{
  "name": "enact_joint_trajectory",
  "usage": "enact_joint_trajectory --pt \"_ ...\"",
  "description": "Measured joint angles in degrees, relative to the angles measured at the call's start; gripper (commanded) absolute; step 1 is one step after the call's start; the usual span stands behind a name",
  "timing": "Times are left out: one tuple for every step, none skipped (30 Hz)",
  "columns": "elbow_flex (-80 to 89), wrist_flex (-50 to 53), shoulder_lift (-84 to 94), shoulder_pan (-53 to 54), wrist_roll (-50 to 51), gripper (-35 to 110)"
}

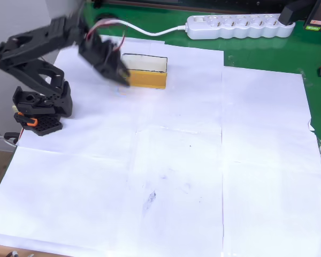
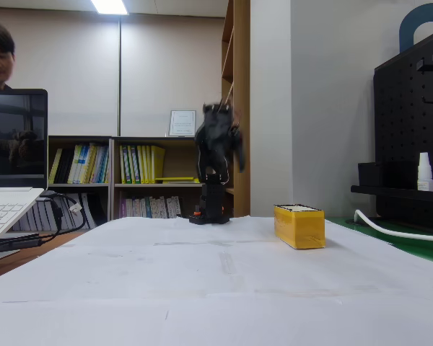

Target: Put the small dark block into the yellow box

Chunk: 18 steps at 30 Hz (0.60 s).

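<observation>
- My gripper [image 1: 115,67] shows blurred in the overhead view, dark and angled down toward the left end of the yellow box [image 1: 147,79]
- I cannot tell how far my jaws stand apart, nor whether anything sits between them; the blur hides it
- The yellow box lies just beside my gripper, to its right in the overhead view, its pale inside facing up
- In the fixed view my arm [image 2: 218,148] is raised above its base, and the yellow box [image 2: 299,226] sits lower and to the right on the white paper [image 2: 202,288]
- I cannot make out the small dark block
- A white power strip [image 1: 238,25] lies well beyond the box, on the green mat [image 1: 267,53]
</observation>
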Motion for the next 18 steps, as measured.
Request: enact_joint_trajectory --pt "-5.2 -1.5 -3.5 0.5 -0.1 0" --pt "-9.4 -2.7 -6.6 0.8 -0.4 0" --pt "-13.5 -3.4 -10.0 0.9 -0.4 0" --pt "-17.2 -3.9 -13.3 0.7 -0.4 0" --pt "-21.1 -4.1 -16.4 0.8 -0.3 0" --pt "-24.2 -4.3 -18.9 1.1 0.3 0" --pt "-27.1 -4.3 -21.1 1.1 0.8 0" --pt "-29.6 -4.3 -22.9 1.2 1.0 0" --pt "-31.2 -4.3 -24.4 1.5 1.1 0" --pt "-33.1 -4.1 -26.1 1.8 0.8 0" --pt "-34.7 -3.6 -27.7 2.1 0.7 0" --pt "-35.5 -2.1 -29.0 2.1 0.6 0" --pt "-35.8 -0.1 -30.3 1.8 0.6 0" --pt "-35.9 2.0 -31.8 1.2 0.7 0" --pt "-35.9 3.7 -32.6 0.9 0.9 0" --pt "-36.0 5.6 -33.0 0.4 0.7 0" --pt "-36.1 7.7 -33.3 0.4 0.6 0" --pt "-36.1 9.5 -33.6 0.6 0.6 0"
